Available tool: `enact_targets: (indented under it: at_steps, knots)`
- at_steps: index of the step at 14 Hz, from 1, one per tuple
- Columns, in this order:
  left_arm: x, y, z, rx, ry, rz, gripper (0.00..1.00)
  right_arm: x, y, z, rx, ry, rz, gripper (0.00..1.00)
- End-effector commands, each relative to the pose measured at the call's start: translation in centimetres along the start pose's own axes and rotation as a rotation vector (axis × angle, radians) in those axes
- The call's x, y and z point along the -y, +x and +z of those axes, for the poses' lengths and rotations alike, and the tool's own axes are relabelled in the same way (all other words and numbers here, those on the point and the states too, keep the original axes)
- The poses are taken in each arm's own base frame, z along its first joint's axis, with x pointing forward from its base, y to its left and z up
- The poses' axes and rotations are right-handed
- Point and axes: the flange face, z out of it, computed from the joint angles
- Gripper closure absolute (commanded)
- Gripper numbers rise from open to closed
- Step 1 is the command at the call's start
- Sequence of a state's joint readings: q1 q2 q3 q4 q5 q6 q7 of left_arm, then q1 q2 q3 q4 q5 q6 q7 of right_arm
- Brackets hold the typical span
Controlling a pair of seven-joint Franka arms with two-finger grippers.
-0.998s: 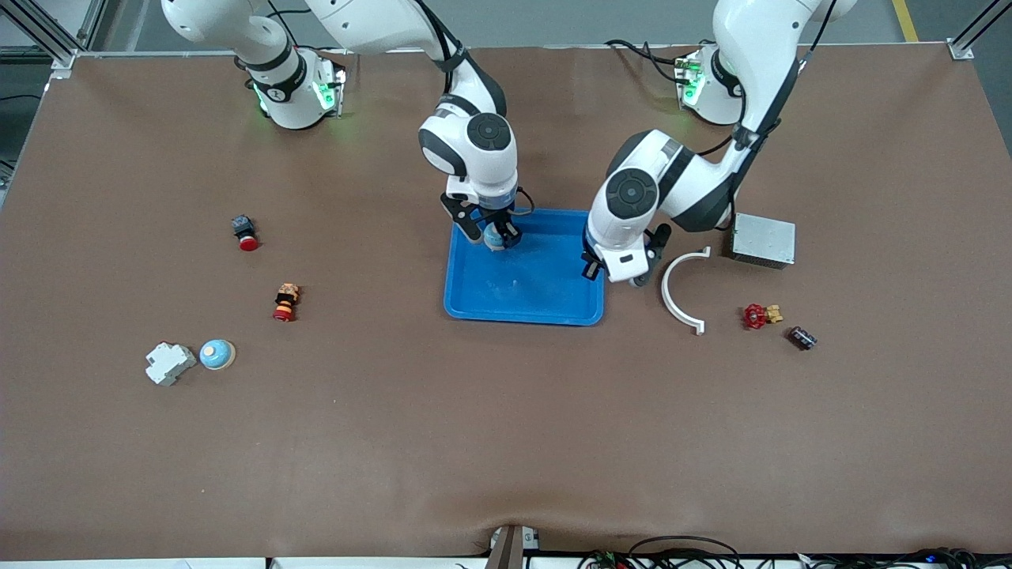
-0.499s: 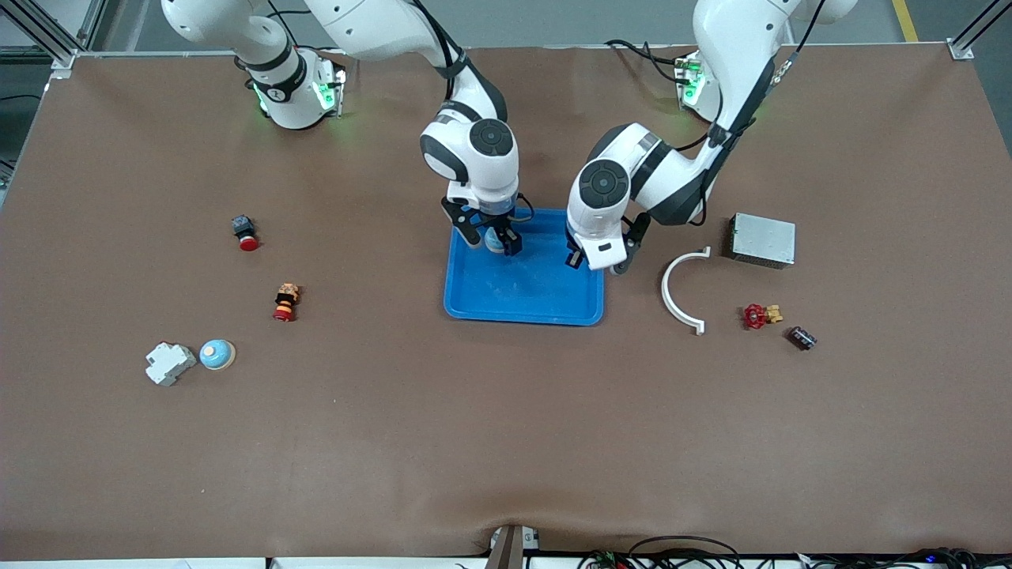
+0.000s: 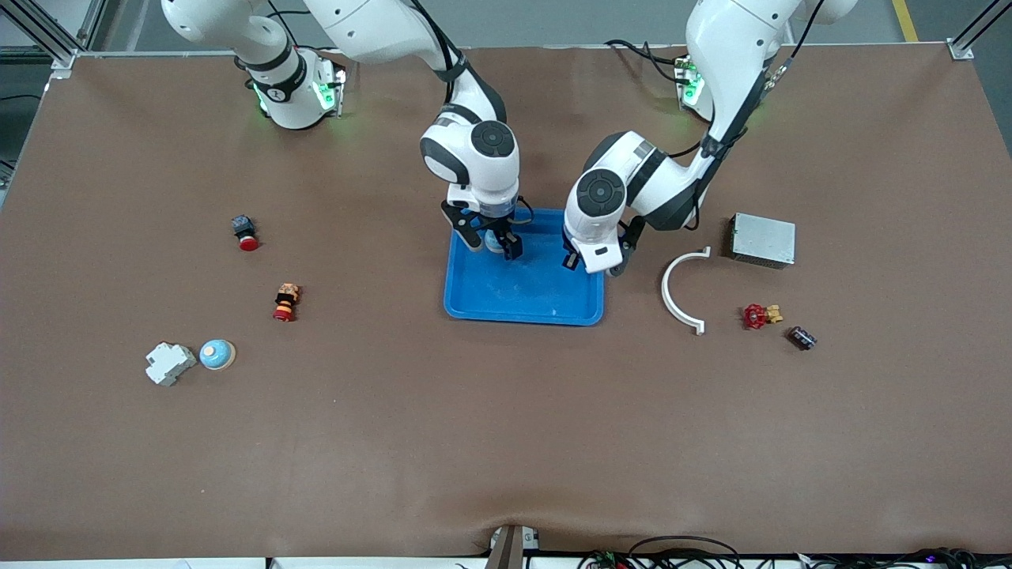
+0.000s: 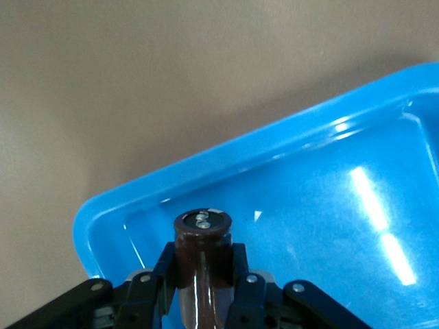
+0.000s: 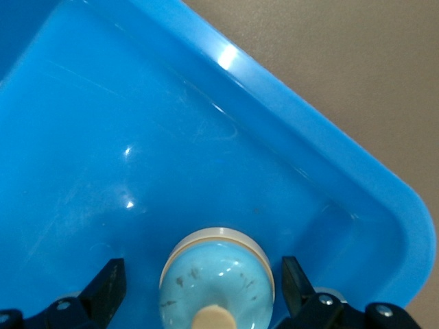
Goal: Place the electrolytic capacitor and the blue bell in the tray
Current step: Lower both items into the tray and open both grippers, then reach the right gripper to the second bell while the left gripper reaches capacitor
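Blue bell on table (image 3: 217, 354): just beside a grey block (image 3: 168, 363), toward the right arm's end, nearest the front camera.
Loose capacitor (image 3: 802, 337): on the table toward the left arm's end, near a red valve (image 3: 757, 316) and a white curved piece (image 3: 681, 288).
Tray (image 3: 545, 304): bright blue, mid-table.
Left gripper (image 4: 204, 284): over a tray corner at the left arm's end, fingers clamped on a dark brown capacitor (image 4: 202, 257).
Right gripper (image 5: 199, 284): low over the tray, fingers spread apart on either side of a second bell (image 5: 216, 281) lying in the tray's corner.
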State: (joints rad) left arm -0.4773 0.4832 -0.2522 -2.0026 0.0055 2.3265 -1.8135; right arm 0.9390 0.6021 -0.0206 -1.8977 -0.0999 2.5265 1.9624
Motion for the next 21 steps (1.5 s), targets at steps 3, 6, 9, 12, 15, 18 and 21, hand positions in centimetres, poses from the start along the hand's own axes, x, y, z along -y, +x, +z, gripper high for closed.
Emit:
enact_targets:
  at_steps: [3,6,9,12,15,18,21]
  knots:
    - [-0.1,-1.7,1.7,0.016,-0.004,-0.003,1.0,1.1,0.0,-1.9,-0.053,-0.074,-0.058,0.0]
    - [0.3,-2.5,1.9,0.013,0.001,0.008,1.0,0.9,0.8,-3.4,-0.068,-0.151,-0.178,0.0]
    - [0.3,-2.2,2.3,0.011,0.016,0.015,0.85,1.4,4.7,-5.8,-0.064,-0.2,-0.25,0.0]
    - [0.2,-2.0,2.2,0.01,0.015,0.011,0.78,1.7,11.4,-8.6,-0.038,-0.262,-0.373,0.0]
    - [0.2,-2.4,2.0,0.008,0.011,0.013,0.0,0.9,19.6,-11.1,-0.005,-0.256,-0.468,0.0]
    - [-0.9,-1.9,0.3,0.014,-0.024,0.004,0.0,-0.3,28.1,-13.5,0.028,-0.23,-0.577,0.0]
    - [-2.1,-1.0,-3.5,0.002,-0.023,-0.005,0.0,-2.0,36.1,-14.7,0.055,-0.213,-0.684,0.0]
